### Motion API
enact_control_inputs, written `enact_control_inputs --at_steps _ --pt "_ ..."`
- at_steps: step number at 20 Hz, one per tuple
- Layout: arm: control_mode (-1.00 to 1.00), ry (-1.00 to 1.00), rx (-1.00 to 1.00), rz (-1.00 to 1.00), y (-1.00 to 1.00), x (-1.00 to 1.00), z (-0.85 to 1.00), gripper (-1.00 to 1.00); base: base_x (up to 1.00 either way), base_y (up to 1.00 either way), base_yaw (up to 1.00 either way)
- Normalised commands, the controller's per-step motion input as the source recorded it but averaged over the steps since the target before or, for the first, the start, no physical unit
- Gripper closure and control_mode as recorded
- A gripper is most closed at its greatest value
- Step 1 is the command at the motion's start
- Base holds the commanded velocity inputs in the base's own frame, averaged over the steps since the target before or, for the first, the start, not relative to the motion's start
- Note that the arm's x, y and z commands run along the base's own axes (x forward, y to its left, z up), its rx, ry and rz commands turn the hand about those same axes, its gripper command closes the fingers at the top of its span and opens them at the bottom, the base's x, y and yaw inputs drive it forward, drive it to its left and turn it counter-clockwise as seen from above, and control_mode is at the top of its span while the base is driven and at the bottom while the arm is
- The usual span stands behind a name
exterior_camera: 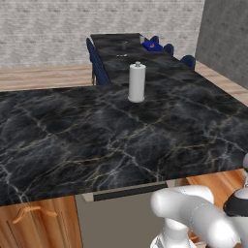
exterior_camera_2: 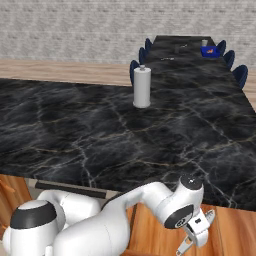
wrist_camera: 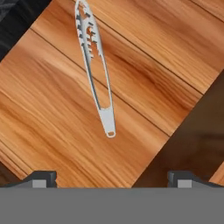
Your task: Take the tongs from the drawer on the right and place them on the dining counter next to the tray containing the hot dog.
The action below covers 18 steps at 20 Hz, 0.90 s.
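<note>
The tongs point(wrist_camera: 96, 70) lie flat on the wooden floor of the open drawer point(wrist_camera: 52, 131), below the gripper point(wrist_camera: 109, 179), whose jaws stand wide apart, holding nothing. They look light, stiff and slippery, so pinching across both arms near mid-length seems safest.

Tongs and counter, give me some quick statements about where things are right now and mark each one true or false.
1. The tongs lie on a wooden surface. True.
2. The claw is shut on the tongs. False: it is open, and the tongs lie free ahead of it.
3. A paper towel roll stands upright on the broad marble counter. True.
4. The blue tray sits beside the paper towel roll. False: it is far off on the dining counter.
</note>
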Motion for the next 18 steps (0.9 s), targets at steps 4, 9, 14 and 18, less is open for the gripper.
enact_control_inputs --at_steps 4,9,14,18 --pt "-1.0 0.0 -0.13 0.02 0.0 0.18 -0.32 -1.0 0.0 0.0 0.0" --pt "-1.0 0.0 -0.07 0.03 0.0 0.06 -0.2 -1.0 0.0 0.0 0.0" --pt "-1.0 0.0 -0.01 0.04 0.0 0.0 -0.08 -1.0 0.0 0.0 0.0" --pt "-1.0 0.0 0.0 0.08 0.0 0.0 -0.12 -1.0 0.0 0.0 0.0"
